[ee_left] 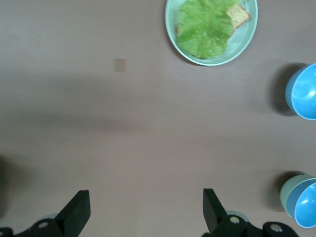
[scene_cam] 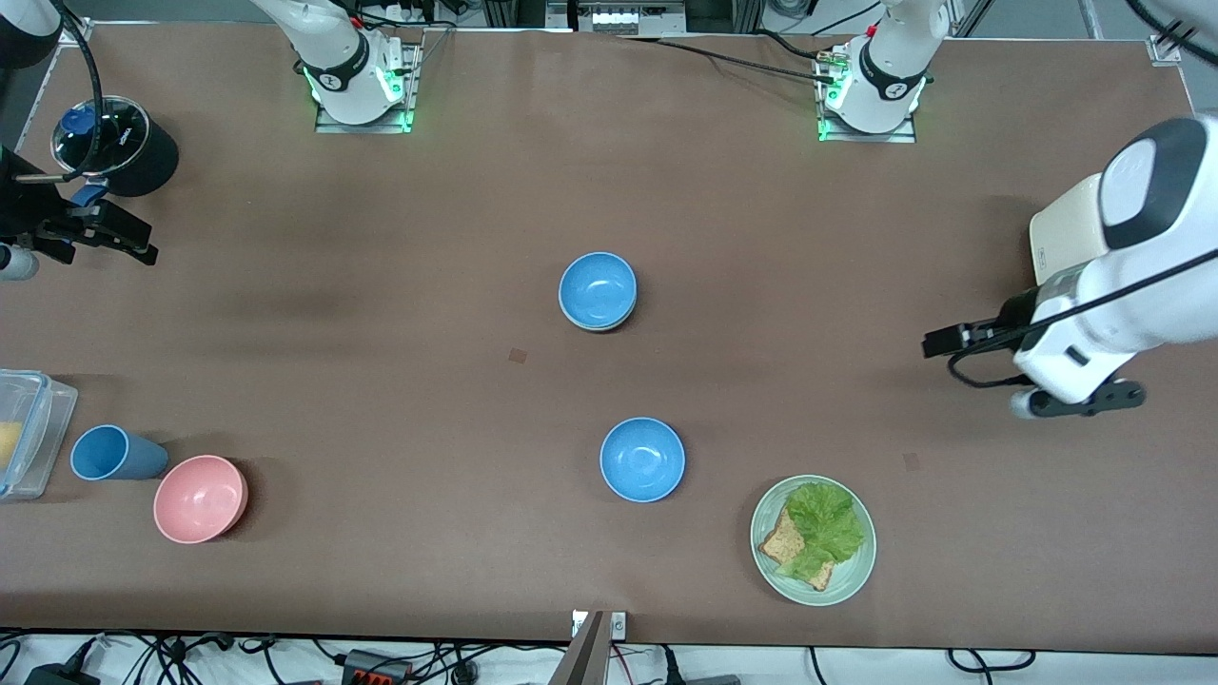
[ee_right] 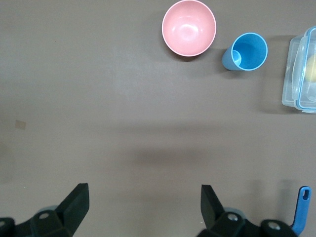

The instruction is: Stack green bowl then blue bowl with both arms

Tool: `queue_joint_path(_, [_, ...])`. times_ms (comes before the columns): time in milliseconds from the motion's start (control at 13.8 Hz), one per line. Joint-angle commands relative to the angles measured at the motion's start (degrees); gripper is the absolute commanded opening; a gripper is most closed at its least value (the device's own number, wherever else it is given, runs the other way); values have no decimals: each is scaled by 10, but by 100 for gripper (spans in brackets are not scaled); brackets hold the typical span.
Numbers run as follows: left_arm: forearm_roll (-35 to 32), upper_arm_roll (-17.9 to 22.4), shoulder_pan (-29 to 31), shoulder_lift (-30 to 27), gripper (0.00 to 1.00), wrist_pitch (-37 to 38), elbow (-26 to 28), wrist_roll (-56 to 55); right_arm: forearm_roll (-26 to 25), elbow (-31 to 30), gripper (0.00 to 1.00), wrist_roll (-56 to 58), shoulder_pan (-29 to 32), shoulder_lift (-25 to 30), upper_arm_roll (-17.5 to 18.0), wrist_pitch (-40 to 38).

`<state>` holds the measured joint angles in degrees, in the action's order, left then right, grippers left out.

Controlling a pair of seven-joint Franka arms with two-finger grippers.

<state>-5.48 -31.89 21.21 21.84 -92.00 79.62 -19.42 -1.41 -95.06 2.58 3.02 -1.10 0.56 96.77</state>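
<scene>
A blue bowl [scene_cam: 598, 288] sits nested inside the green bowl [scene_cam: 601, 326] near the middle of the table; only the green rim shows under it. The left wrist view shows the same pair, the green bowl [ee_left: 287, 190] holding the blue bowl [ee_left: 306, 204]. A second blue bowl [scene_cam: 642, 459] stands alone nearer to the front camera, also seen as a blue bowl [ee_left: 304, 91] in the left wrist view. My left gripper [scene_cam: 1085, 401] [ee_left: 145, 197] is open over bare table at the left arm's end. My right gripper [scene_cam: 133, 238] [ee_right: 143, 192] is open over bare table at the right arm's end.
A green plate [scene_cam: 773, 569] with lettuce and toast lies near the front edge. A pink bowl [scene_cam: 200, 498], a blue cup [scene_cam: 114, 453] and a clear lidded box [scene_cam: 29, 428] stand at the right arm's end. A black pot [scene_cam: 124, 147] and a cream toaster [scene_cam: 1066, 233] sit near the table's ends.
</scene>
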Motion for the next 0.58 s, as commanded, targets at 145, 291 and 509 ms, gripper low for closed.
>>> queue_joint_path(145, [39, 202, -117, -101, 100, 28, 39, 147, -3, 6, 100, 3, 4, 2, 2, -10])
queue_joint_path(291, [69, 283, -183, -145, 100, 39, 85, 206, -3, 6, 100, 2, 4, 2, 2, -10])
queue_joint_path(509, [84, 288, -188, -147, 100, 12, 92, 205, -3, 6, 100, 3, 4, 2, 2, -9])
